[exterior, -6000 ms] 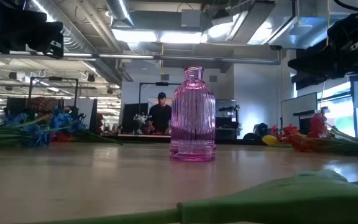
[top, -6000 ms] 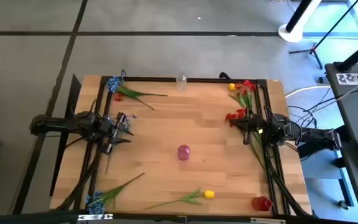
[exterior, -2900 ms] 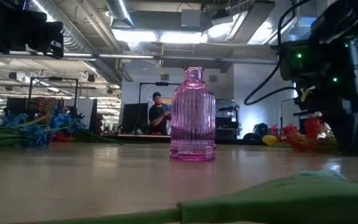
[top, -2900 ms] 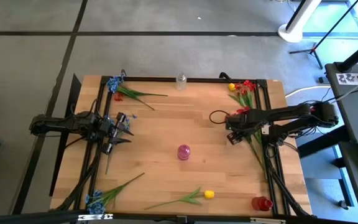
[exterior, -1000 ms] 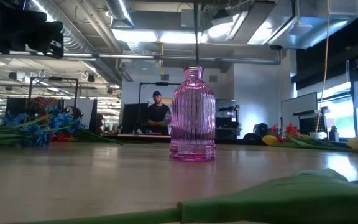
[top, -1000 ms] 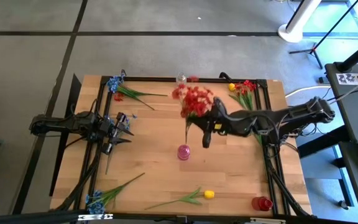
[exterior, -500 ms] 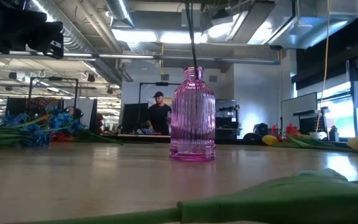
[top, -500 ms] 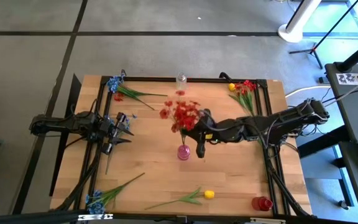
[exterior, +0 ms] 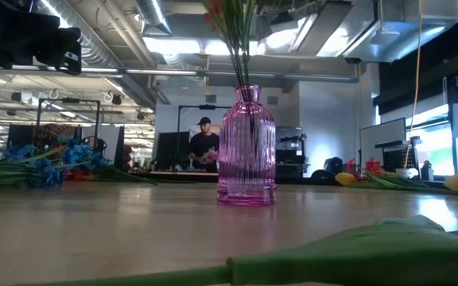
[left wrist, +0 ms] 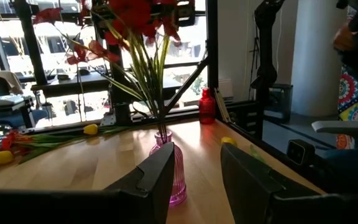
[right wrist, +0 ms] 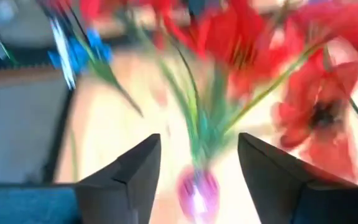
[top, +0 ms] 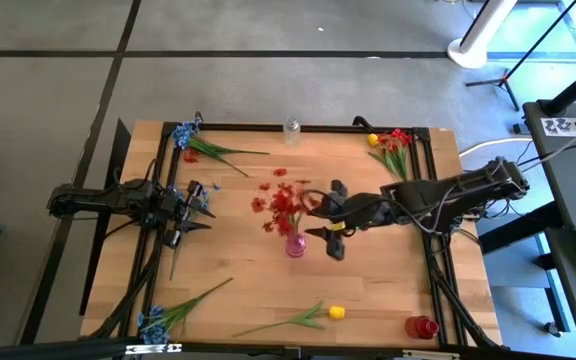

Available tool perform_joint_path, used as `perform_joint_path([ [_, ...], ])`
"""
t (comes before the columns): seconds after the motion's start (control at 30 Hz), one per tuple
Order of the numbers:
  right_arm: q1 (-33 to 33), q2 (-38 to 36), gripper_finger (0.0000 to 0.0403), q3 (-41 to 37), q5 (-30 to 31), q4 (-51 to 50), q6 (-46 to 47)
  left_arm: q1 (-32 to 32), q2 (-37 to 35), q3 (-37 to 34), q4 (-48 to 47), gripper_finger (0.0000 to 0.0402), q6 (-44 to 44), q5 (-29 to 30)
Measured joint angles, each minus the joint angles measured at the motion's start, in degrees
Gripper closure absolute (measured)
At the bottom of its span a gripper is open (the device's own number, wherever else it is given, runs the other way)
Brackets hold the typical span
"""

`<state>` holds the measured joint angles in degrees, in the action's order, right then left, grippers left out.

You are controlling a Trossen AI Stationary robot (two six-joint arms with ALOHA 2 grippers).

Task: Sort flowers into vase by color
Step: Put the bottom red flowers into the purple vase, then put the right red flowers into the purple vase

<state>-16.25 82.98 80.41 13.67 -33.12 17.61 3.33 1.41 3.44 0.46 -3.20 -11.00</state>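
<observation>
Between and just ahead of the right gripper's (top: 330, 233) 2 spread fingers (right wrist: 132, 171), the red spray (top: 281, 203) stands with its green stems down inside the pink vase (top: 295, 245) at the table's (top: 368, 290) middle; neither finger touches the stems. Well to the left of that vase, the left gripper (top: 196, 208) hangs at the table's left edge, its 2 jaws parted and empty.
</observation>
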Motion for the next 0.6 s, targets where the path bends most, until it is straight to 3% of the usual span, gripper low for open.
perform_joint_path([
  [0.13, 0.2, 0.0, 0.0170, 5.7, 2.7, -20.8, 3.6, 0.0, 0.0, 0.0, 0.0, 0.0274, 0.0, 0.0],
  [0.27, 3.0, -0.3, 0.0167, 6.7, 13.9, -40.6, 14.4, 0.0, 0.0, 0.0, 0.0, 0.0274, 0.0, 0.0],
  [0.37, 8.5, -0.6, 0.0167, 3.9, 18.9, -53.0, 23.2, 0.0, 0.0, 0.0, 0.0, 0.0274, 0.0, 0.0],
  [0.47, 16.9, -1.0, 0.0166, -1.1, 20.3, -57.0, 28.0, 0.0, 0.0, 0.0, 0.0, 0.0274, 0.0, 0.0],
  [0.6, 30.4, -1.6, 0.0166, -9.8, 20.5, -50.6, 22.0, 0.0, 0.0, 0.0, 0.0, 0.0274, 0.0, 0.0],
])
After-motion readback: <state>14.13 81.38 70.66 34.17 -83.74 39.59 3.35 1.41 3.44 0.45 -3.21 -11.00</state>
